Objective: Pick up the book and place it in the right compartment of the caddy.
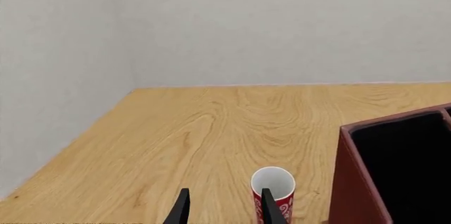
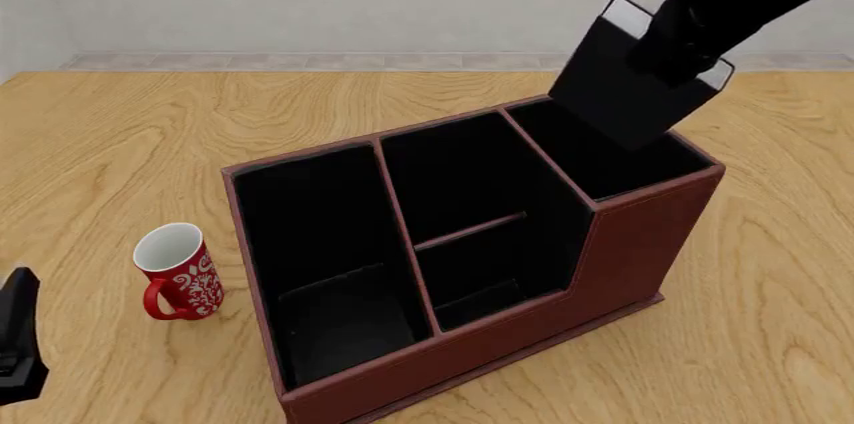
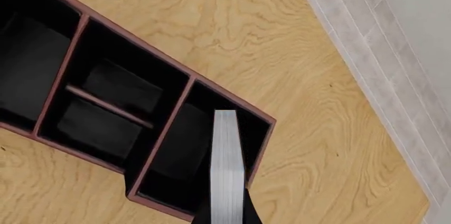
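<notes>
My right gripper [image 2: 674, 42] is shut on the black book [image 2: 625, 94] and holds it tilted over the caddy's right compartment [image 2: 611, 162]. The book's lower corner is at the compartment's opening. In the right wrist view the book's white page edges [image 3: 227, 166] lie above that square section [image 3: 179, 152]. The reddish-brown caddy [image 2: 641, 239] stands mid-table. My left gripper [image 2: 16, 339] is open and empty at the near left, its fingertips [image 1: 185, 208] apart just short of the mug.
A red-and-white mug [image 2: 178, 269] stands left of the caddy, and also shows in the left wrist view [image 1: 273, 189] beside the caddy's end wall [image 1: 356, 182]. A grey wall runs along the table's far edge.
</notes>
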Tool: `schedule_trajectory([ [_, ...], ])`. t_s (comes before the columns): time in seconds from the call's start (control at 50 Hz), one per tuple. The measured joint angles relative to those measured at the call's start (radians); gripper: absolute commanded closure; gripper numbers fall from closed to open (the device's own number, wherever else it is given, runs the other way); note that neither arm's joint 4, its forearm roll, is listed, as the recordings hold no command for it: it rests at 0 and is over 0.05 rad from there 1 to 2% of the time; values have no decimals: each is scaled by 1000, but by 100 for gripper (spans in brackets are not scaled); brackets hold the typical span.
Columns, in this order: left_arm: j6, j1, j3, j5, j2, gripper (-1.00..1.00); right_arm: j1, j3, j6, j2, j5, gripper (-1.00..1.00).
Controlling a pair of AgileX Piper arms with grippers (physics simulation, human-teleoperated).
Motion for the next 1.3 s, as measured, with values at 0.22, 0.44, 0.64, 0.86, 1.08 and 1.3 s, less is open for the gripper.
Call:
schedule_trajectory([
  [0.22, 0, 6, 7, -4, 0, -100, 7, 9, 4, 11, 0, 100],
  [0.44, 1, 10, 11, -5, 0, -100, 7, 24, 14, 21, 0, 100],
  [0.64, 3, 11, 18, -8, 0, -100, 9, 29, 27, 31, 0, 100],
  [0.86, 6, 13, 26, -11, 0, -100, 16, 31, 36, 42, 0, 100],
  [1.08, 6, 17, 39, -19, 0, -100, 22, 34, 47, 52, 0, 100],
  [1.3, 7, 19, 48, -25, 0, -100, 22, 42, 52, 62, 0, 100],
])
